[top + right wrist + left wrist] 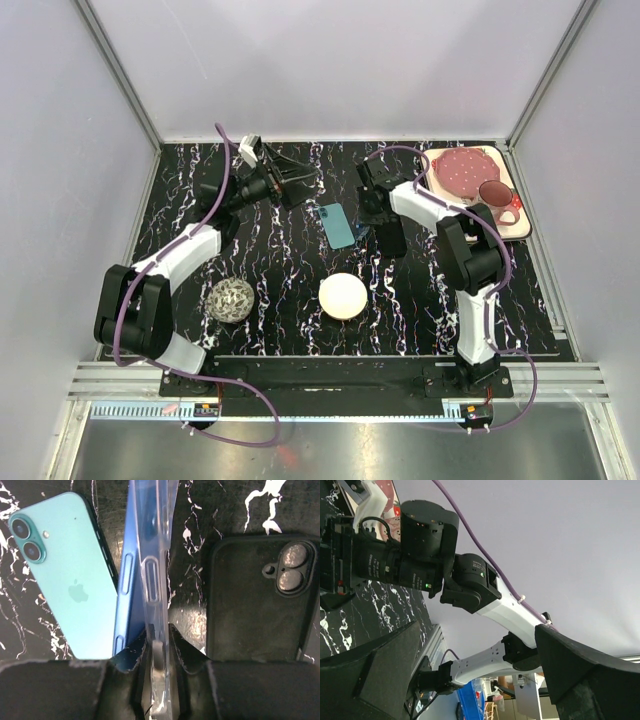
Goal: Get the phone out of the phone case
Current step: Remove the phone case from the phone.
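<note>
Right wrist view: my right pincer [159, 652] pinches the clear case [156, 540] on edge, blue phone [134, 530] against it. My left pincer [475, 675] is wide open, empty.

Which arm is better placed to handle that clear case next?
Right. The right gripper is clamped on the clear case, standing on edge beside the teal phone. The left gripper is open, holding nothing, off to the side.
</note>
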Controlling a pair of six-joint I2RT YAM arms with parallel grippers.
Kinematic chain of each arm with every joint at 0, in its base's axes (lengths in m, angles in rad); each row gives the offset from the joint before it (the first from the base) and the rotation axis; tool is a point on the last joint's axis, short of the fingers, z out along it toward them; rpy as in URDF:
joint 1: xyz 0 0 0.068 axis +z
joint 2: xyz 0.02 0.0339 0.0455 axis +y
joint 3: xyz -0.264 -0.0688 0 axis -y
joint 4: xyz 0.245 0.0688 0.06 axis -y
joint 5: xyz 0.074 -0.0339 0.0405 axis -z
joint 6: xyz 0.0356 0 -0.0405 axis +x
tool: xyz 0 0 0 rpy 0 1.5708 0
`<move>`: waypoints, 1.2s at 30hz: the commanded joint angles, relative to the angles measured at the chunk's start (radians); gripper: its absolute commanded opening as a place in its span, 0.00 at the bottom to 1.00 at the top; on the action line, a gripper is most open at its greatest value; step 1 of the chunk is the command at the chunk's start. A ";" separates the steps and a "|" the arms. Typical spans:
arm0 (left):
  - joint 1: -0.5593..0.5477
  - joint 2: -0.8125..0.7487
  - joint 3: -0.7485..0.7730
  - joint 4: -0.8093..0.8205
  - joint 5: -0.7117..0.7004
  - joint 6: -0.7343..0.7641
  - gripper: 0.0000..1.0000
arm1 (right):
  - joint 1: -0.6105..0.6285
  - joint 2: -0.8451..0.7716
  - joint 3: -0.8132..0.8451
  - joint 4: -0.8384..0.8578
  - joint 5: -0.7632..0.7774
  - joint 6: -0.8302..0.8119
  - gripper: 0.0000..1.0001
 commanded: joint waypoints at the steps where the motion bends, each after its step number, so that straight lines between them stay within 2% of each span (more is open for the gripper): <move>1: -0.012 -0.021 -0.014 -0.002 -0.022 0.046 0.99 | -0.002 0.143 -0.005 0.132 -0.008 0.010 0.24; 8: -0.026 -0.010 -0.009 -0.019 -0.023 0.072 0.99 | -0.002 0.172 0.000 0.137 -0.028 0.008 0.23; 12: -0.037 0.027 0.009 -0.094 -0.041 0.169 0.99 | -0.003 0.163 -0.008 0.140 -0.051 0.002 0.21; 13: -0.043 0.038 0.017 -0.147 -0.046 0.200 0.99 | -0.003 0.158 -0.009 0.141 -0.060 -0.005 0.17; 14: -0.064 0.047 0.046 -0.193 -0.054 0.240 0.99 | -0.003 0.153 -0.014 0.143 -0.065 -0.008 0.00; 15: -0.078 0.067 0.069 -0.262 -0.093 0.351 0.99 | -0.003 0.143 -0.021 0.143 -0.089 -0.019 0.00; 16: -0.095 0.076 0.095 -0.413 -0.124 0.412 0.99 | -0.005 0.138 -0.028 0.143 -0.097 -0.024 0.00; 18: -0.155 0.103 0.171 -0.532 -0.210 0.548 0.99 | -0.005 0.118 -0.046 0.141 -0.123 -0.030 0.00; 20: -0.196 0.159 0.217 -0.599 -0.222 0.591 0.98 | -0.009 0.107 -0.052 0.132 -0.149 -0.035 0.00; 25: -0.227 0.219 0.233 -0.600 -0.267 0.641 0.95 | -0.008 0.069 -0.025 0.046 -0.158 -0.027 0.00; 31: -0.238 0.193 0.224 -0.600 -0.304 0.711 0.96 | -0.008 -0.034 0.023 -0.060 -0.105 -0.013 0.00; 36: -0.265 0.124 0.176 -0.586 -0.445 0.814 0.99 | -0.008 -0.064 0.116 -0.173 -0.146 0.005 0.00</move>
